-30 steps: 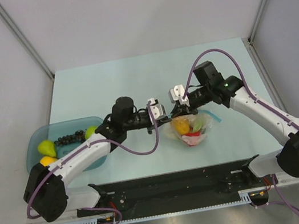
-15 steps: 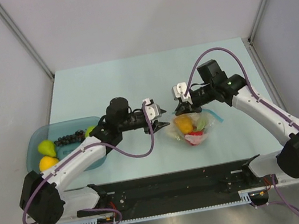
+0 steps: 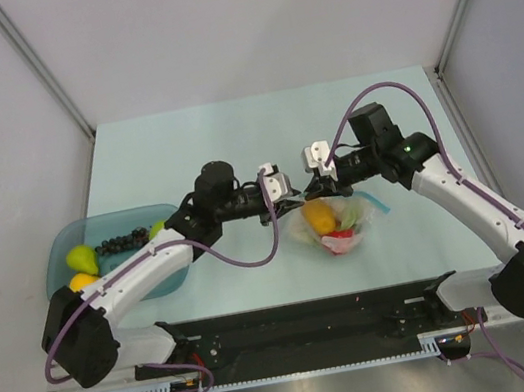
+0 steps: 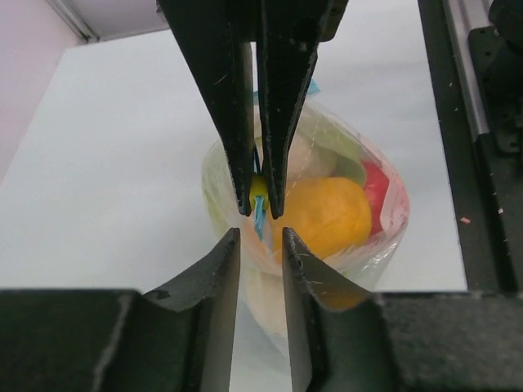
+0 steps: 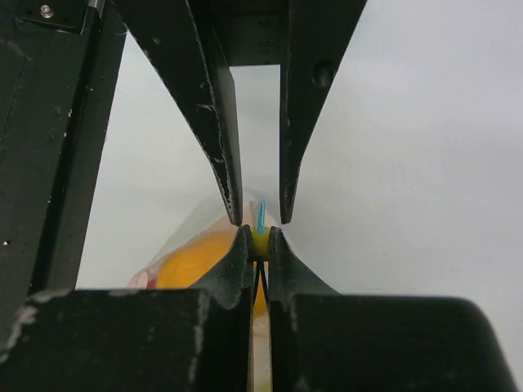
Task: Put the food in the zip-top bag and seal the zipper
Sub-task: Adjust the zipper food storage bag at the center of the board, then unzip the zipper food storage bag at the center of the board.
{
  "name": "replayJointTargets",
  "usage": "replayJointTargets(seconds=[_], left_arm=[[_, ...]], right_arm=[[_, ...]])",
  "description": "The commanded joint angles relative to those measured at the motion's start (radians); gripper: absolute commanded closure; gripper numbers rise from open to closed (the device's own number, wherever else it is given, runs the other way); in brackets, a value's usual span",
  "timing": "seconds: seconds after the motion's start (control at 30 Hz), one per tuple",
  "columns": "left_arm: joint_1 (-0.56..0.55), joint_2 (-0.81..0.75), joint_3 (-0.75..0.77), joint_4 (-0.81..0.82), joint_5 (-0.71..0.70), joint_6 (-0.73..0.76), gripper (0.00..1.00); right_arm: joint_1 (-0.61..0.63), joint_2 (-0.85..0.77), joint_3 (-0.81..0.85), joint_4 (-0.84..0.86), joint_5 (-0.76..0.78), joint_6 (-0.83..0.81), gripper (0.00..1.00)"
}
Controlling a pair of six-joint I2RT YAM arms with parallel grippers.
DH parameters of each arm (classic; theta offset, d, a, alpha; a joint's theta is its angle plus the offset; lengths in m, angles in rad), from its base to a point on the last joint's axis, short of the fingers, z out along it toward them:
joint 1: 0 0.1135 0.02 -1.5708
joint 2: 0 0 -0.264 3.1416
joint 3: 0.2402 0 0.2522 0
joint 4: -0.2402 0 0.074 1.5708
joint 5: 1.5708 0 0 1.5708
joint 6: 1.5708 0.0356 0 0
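The clear zip-top bag (image 3: 347, 230) lies mid-table with food inside: an orange fruit (image 3: 318, 214), a red apple (image 3: 340, 236) and pale green pieces (image 3: 351, 211). My right gripper (image 3: 314, 190) is shut on the yellow slider (image 5: 259, 242) of the blue zipper (image 5: 261, 214) at the bag's mouth. My left gripper (image 3: 288, 196) faces it from the left. Its jaws are a little apart, on either side of the zipper strip (image 4: 260, 216), not pinching it. In the left wrist view the orange fruit (image 4: 327, 216) and the apple (image 4: 376, 184) show through the plastic.
A teal bowl (image 3: 94, 221) at the left holds a yellow-green pear (image 3: 80, 256), a yellow fruit (image 3: 82, 280), dark grapes (image 3: 123, 243) and a green fruit (image 3: 158, 230). A black rail (image 3: 305, 325) runs along the near edge. Grey walls stand on both sides.
My left gripper drew back to the left, then came right again to the bag's mouth. My right gripper kept its hold and shifted slightly upward.
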Motion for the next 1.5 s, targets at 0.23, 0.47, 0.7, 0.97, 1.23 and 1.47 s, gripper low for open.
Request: replayJointTargets(seconds=[0.23, 0.47, 0.7, 0.97, 1.23, 1.47], left_arm=[[-0.01, 0.026, 0.076, 0.005, 0.013, -0.024, 0.77], [-0.013, 0.003, 0.07, 0.011, -0.016, -0.065, 1.0], [0.018, -0.088, -0.01, 0.044, -0.07, -0.088, 1.0], [0.093, -0.148, -0.045, 0.005, -0.079, -0.114, 1.0], [0.079, -0.092, 0.027, -0.082, 0.016, 0.02, 0.59], [0.016, -0.025, 0.091, -0.084, 0.017, 0.105, 0.48]], right_arm=[[0.02, -0.036, 0.0, 0.031, -0.002, 0.012, 1.0], [0.027, -0.033, -0.006, 0.025, 0.007, 0.006, 1.0], [-0.026, -0.038, -0.018, -0.052, 0.041, -0.069, 1.0], [-0.164, -0.059, -0.058, -0.157, 0.061, -0.163, 1.0], [-0.137, -0.098, -0.067, 0.003, 0.004, 0.02, 1.0], [-0.071, -0.116, -0.077, 0.125, -0.033, 0.105, 1.0]])
